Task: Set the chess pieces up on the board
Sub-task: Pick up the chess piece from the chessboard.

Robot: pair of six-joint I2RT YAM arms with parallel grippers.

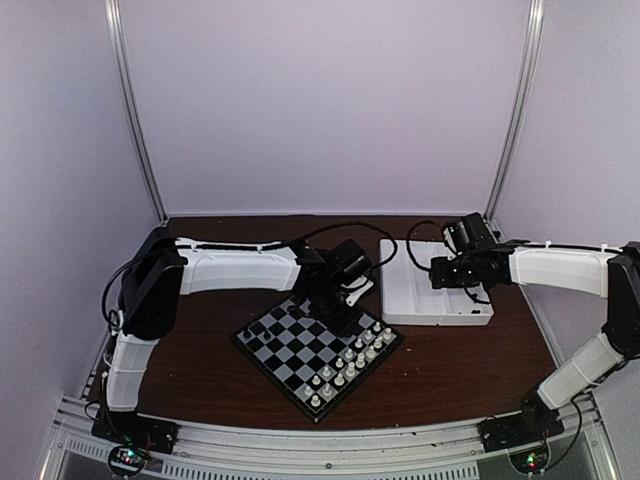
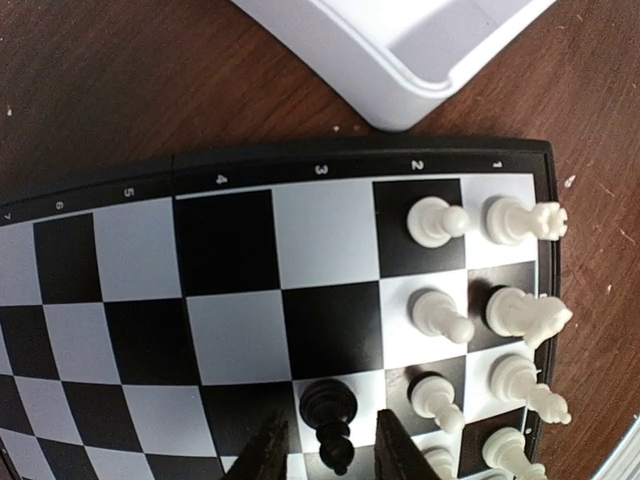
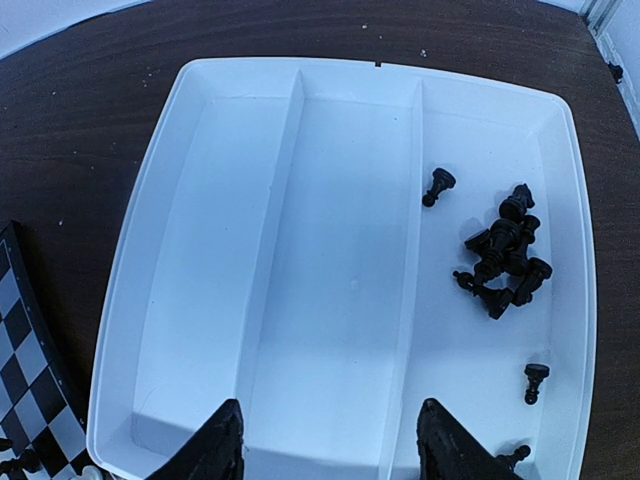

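Observation:
The board (image 1: 290, 345) lies in the middle of the table and fills the left wrist view (image 2: 230, 250). My left gripper (image 2: 330, 455) is open low over its far side (image 1: 340, 300). A black chess piece (image 2: 330, 415) stands on a light square between the fingers, with a gap on each side. White chessmen (image 2: 470, 300) fill the two rows at the board's right edge. My right gripper (image 3: 330, 440) is open and empty above the middle compartment of the white tray (image 3: 350, 250). Several black chess pieces (image 3: 500, 255) lie heaped in the tray's right compartment.
The white tray (image 1: 400, 300) stands just right of the board, and its corner (image 2: 400, 100) is close to the board's frame. A corner of the board (image 3: 25, 400) shows left of the tray. Enclosure walls stand at the back and sides.

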